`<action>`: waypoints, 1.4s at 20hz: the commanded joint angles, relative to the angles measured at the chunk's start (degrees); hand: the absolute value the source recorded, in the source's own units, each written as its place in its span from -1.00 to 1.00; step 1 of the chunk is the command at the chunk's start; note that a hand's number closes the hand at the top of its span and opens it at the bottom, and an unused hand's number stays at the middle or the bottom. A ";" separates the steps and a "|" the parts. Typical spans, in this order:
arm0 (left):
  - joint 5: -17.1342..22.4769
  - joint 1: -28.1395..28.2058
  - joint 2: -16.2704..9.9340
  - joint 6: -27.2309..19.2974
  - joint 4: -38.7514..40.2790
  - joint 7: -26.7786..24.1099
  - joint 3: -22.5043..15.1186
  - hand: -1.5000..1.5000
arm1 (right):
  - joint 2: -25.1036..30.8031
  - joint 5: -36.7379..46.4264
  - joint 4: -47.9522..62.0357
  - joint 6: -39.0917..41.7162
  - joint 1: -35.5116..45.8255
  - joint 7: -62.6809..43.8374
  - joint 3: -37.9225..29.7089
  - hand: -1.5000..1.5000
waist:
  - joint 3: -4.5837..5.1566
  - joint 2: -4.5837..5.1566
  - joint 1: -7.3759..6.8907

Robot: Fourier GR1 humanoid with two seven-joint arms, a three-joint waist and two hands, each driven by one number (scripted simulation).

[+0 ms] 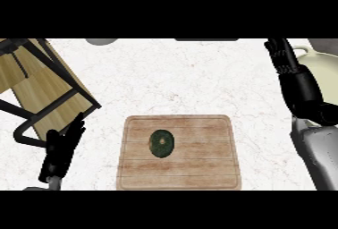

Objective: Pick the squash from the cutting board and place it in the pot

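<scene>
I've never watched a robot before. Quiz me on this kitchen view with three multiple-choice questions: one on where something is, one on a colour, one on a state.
1. Where is the squash?
A. on the cutting board
B. in the pot
C. in a robot hand

2. What colour is the squash?
A. orange
B. dark green
C. white

3. How is the left robot hand?
A. shut on the squash
B. open, holding nothing
C. flat on the board

Answers: 1 A, it lies on the board's middle; 2 B, its skin is dark green; 3 B, its straight fingers sit left of the board.
</scene>
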State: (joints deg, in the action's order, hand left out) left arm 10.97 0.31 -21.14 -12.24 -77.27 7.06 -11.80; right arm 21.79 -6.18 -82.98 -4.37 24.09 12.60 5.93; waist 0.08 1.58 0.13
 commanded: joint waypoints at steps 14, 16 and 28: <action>1.59 -4.26 2.92 9.69 -3.10 -0.49 -5.55 0.00 | -21.47 17.39 -2.31 -21.00 -14.17 19.23 29.38 -1.00 | -0.18 -1.59 -0.56; 1.04 -6.77 3.23 10.77 -0.81 -0.10 -4.03 0.00 | -20.89 18.94 -6.81 -16.12 -15.68 17.41 29.08 -1.00 | -0.09 -1.65 0.08; -0.06 -4.34 5.20 11.76 -0.62 -2.71 -3.50 0.00 | -18.10 22.27 -19.80 0.41 -4.89 -33.86 28.79 -1.00 | -0.04 -1.60 -0.37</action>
State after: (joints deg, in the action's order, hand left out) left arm 11.50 -4.75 -17.11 -0.82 -78.34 5.88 -15.27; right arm 6.72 16.97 -103.84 -7.28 15.32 -11.97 35.74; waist 0.07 -0.20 0.21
